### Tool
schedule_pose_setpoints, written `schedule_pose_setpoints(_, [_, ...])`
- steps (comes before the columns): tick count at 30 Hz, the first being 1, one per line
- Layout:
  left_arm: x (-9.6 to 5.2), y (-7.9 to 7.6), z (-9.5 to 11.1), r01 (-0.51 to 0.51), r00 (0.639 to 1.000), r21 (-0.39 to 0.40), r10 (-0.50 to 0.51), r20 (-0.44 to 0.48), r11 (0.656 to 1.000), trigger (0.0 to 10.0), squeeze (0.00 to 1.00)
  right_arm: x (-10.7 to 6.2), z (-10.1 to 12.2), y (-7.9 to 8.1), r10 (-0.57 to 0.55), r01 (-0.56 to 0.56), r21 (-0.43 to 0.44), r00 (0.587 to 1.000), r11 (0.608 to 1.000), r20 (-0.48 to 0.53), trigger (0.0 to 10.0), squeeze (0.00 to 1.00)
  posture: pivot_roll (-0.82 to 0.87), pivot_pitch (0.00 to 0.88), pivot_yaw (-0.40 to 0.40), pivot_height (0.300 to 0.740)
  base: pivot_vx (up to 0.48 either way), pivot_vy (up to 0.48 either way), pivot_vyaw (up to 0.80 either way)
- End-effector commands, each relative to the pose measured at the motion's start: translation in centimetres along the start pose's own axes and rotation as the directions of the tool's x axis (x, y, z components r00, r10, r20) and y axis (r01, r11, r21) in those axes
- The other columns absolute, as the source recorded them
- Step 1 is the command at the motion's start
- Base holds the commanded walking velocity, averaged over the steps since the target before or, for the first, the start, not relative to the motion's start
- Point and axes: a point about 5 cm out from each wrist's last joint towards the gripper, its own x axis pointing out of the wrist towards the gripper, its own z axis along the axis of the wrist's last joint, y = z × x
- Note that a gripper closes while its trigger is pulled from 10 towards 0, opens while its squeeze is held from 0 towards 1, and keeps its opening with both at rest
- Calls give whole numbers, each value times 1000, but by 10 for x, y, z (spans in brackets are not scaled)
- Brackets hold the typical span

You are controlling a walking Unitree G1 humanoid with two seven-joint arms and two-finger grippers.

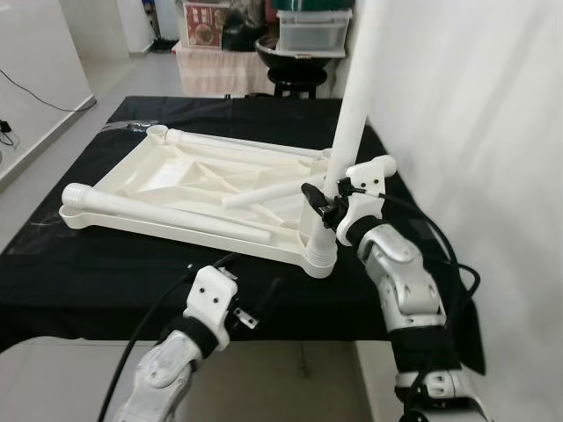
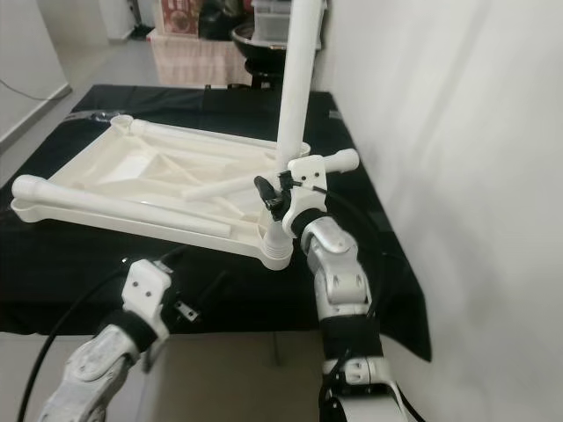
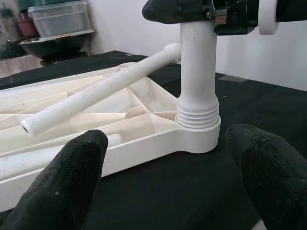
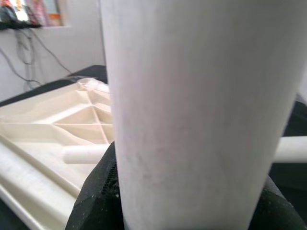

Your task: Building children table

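An upturned white plastic table top (image 1: 167, 180) lies on a black-covered table (image 1: 79, 272). One white leg (image 1: 352, 105) stands upright in its near right corner socket (image 3: 198, 129). My right gripper (image 1: 327, 198) is shut on this leg just above the socket, and the leg (image 4: 192, 110) sits between its black fingers (image 4: 93, 203). Three more legs lie loose on the top: a long one (image 1: 141, 211) along the near side, one (image 1: 264, 193) in the middle, and one (image 1: 237, 145) at the far side. My left gripper (image 3: 163, 187) is open at the table's front edge, facing the socket, holding nothing.
A white wall (image 1: 475, 132) runs close along the table's right side. Behind the table stands a dark stool (image 1: 295, 79) carrying a bowl and a clear storage box (image 1: 312, 31). Open floor (image 1: 44, 132) lies to the left.
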Motion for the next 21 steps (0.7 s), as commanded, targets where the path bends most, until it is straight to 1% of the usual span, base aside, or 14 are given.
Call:
schedule_pose_setpoints(1, [0, 1, 1, -11, 1000, 6, 11, -4, 1000, 10000, 0, 0, -39, 5, 10, -6, 23, 984, 1000, -180, 0, 0, 33, 119, -56, 740, 0, 0, 0])
schedule_pose_setpoints(6, [0, 1, 1, -17, 1000, 8, 17, -2, 1000, 10000, 0, 8, -31, 10, 34, -30, 29, 985, 999, -171, 0, 0, 35, 122, -62, 740, 0, 0, 0])
schedule_pose_setpoints(7, [0, 1, 1, -20, 1000, 8, 20, -1, 1000, 10000, 0, 10, -27, 8, 33, -30, 20, 986, 999, -165, 10000, 0, 36, 122, -64, 740, 0, 0, 0])
schedule_pose_setpoints(9, [0, 1, 1, -22, 1000, 8, 22, 0, 1000, 10000, 0, 11, -21, 8, 51, -49, 18, 987, 999, -151, 10000, 0, 36, 122, -64, 740, 0, 0, 0])
schedule_pose_setpoints(10, [0, 1, 1, -23, 1000, 8, 23, -1, 1000, 10000, 0, 13, -15, 9, 93, -92, 15, 987, 996, -133, 10000, 749, 35, 120, -64, 740, 0, 0, 0])
schedule_pose_setpoints(11, [1, 1, 1, -23, 1000, 7, 23, -1, 1000, 10000, 0, 13, -10, 11, 139, -138, 15, 984, 990, -110, 10000, 1000, 35, 120, -64, 740, 0, 0, 0])
schedule_pose_setpoints(12, [1, 1, 1, -23, 1000, 7, 23, -1, 1000, 10000, 0, 13, -10, 11, 139, -138, 15, 984, 990, -110, 10000, 1000, 35, 120, -64, 740, 0, 0, 0])
schedule_pose_setpoints(14, [1, 1, 1, -22, 1000, 8, 22, -1, 1000, 10000, 0, 15, 4, 13, 254, -254, 24, 965, 967, -57, 10000, 1000, 38, 119, -65, 740, 0, 0, 0])
schedule_pose_setpoints(16, [1, 1, 1, -21, 1000, 8, 21, -1, 1000, 10000, 0, 16, 16, 13, 394, -394, -2, 919, 919, -15, 10000, 1000, 40, 116, -63, 740, 0, 0, 0])
schedule_pose_setpoints(17, [1, 2, 1, -19, 1000, 10, 19, -3, 1000, 10000, 0, 14, 24, 13, 493, -493, -56, 870, 869, 0, 10000, 965, 51, 114, -52, 740, 0, 0, 0])
schedule_pose_setpoints(18, [1, 2, 1, -19, 1000, 10, 19, -3, 1000, 10000, 0, 14, 24, 13, 493, -493, -56, 870, 869, 0, 10000, 965, 51, 114, -52, 740, 0, 0, 0])
schedule_pose_setpoints(19, [1, 2, 1, -18, 1000, 12, 18, -4, 1000, 10000, 0, 13, 30, 13, 557, -555, -95, 830, 827, 2, 10000, 235, 54, 114, -54, 740, 0, 0, 0])
schedule_pose_setpoints(20, [1, 2, 0, -16, 1000, 14, 16, -6, 1000, 10000, 0, 10, 33, 11, 622, -619, -120, 783, 776, -15, 10000, 0, 57, 112, -56, 740, 0, 0, 0])
schedule_pose_setpoints(21, [0, 3, 0, -14, 1000, 15, 14, -8, 1000, 10000, 0, 9, 33, 7, 674, -674, -151, 737, 724, -59, 10000, 0, 61, 112, -55, 740, 0, 0, 0])
